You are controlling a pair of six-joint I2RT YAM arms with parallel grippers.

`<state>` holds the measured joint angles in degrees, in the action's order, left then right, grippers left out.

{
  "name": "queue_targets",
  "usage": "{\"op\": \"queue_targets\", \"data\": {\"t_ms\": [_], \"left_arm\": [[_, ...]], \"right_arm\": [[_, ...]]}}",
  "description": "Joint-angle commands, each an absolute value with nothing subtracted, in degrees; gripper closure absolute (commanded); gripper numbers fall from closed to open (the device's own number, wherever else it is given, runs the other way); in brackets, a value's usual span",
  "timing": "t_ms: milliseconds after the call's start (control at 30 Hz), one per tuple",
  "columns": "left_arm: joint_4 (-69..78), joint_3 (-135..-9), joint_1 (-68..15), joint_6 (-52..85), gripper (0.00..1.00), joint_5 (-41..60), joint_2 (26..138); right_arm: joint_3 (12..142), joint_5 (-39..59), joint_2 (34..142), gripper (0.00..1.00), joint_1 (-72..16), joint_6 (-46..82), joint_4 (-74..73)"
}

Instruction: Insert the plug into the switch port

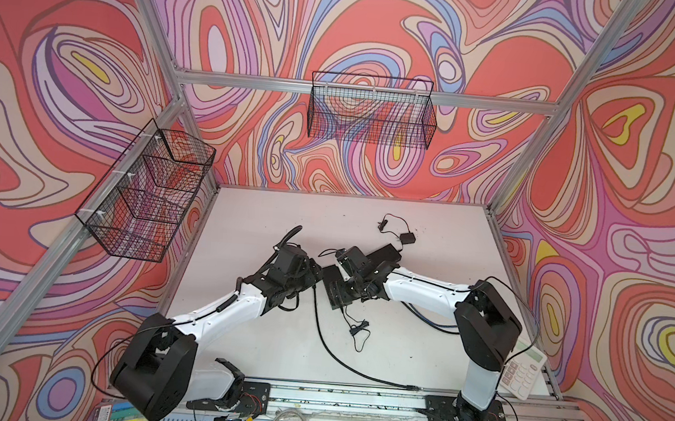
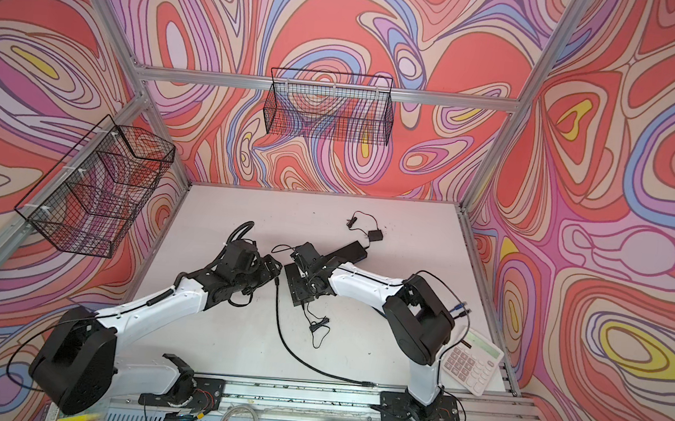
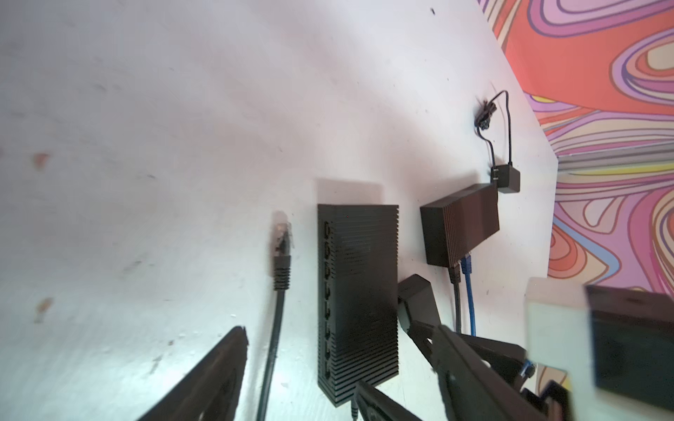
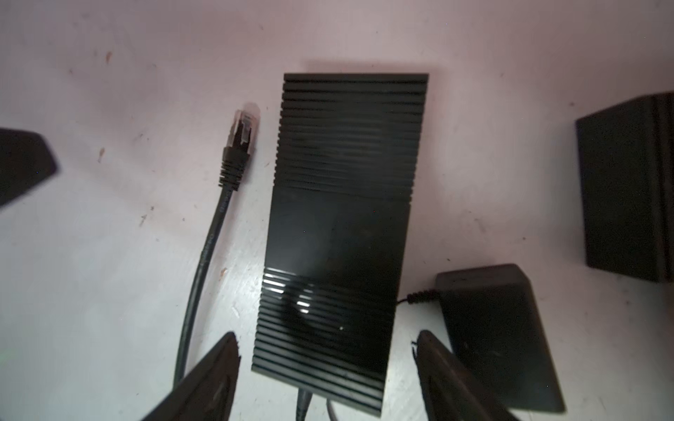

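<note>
Pickup seems my step: left gripper point(image 3: 302, 386) and right gripper point(image 4: 328, 379) both gape empty, clear-tipped black cable plug point(image 3: 281, 251) loose ahead of my left jaws, beside the ribbed black switch box point(image 4: 343, 233) my right jaws straddle; next, pinch the box with my right jaws.

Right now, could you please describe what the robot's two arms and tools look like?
The left arm and right arm share white links, bulky black joints and thin black cables clipped alongside. The left tool and right tool have black tapered fingers.
</note>
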<state>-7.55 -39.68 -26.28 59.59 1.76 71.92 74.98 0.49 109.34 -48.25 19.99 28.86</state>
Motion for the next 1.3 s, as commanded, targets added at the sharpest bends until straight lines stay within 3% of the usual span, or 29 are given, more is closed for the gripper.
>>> {"op": "queue_targets", "data": {"t_ms": [0, 233, 600, 767, 967, 1033, 1267], "left_arm": [[-14.58, -36.84, -23.26, 56.73, 0.16, 0.25, 68.0], [-20.25, -33.61, -18.61, 54.01, 0.13, 1.25, 60.29], [-21.95, -33.23, -17.17, 52.83, 0.12, 2.87, 58.26], [-24.01, -33.57, -17.19, 51.56, 0.13, 3.53, 56.61], [-28.86, -33.42, -17.06, 49.59, 0.12, 5.96, 51.52], [-30.22, -33.54, -16.86, 48.07, 0.12, 7.86, 49.82], [-37.48, -39.19, -16.34, 41.46, 0.12, 15.62, 48.86]], "right_arm": [[78.38, -4.19, 112.19, 0.16, -48.77, 18.99, 33.24], [81.27, -5.23, 115.57, 0.14, -49.08, 17.98, 34.76], [84.02, -4.7, 118.86, 0.18, -49.34, 15.52, 35.97], [84.97, -3.68, 119.1, 0.3, -49.43, 10.66, 37.69], [85.77, -4.19, 117.09, 0.62, -49.39, 2.83, 38.07], [86.09, -3.87, 115.62, 0.68, -49.34, -0.42, 38.32], [81.91, 1.73, 106.26, 0.68, -49.58, -15.57, 38.69]]}}
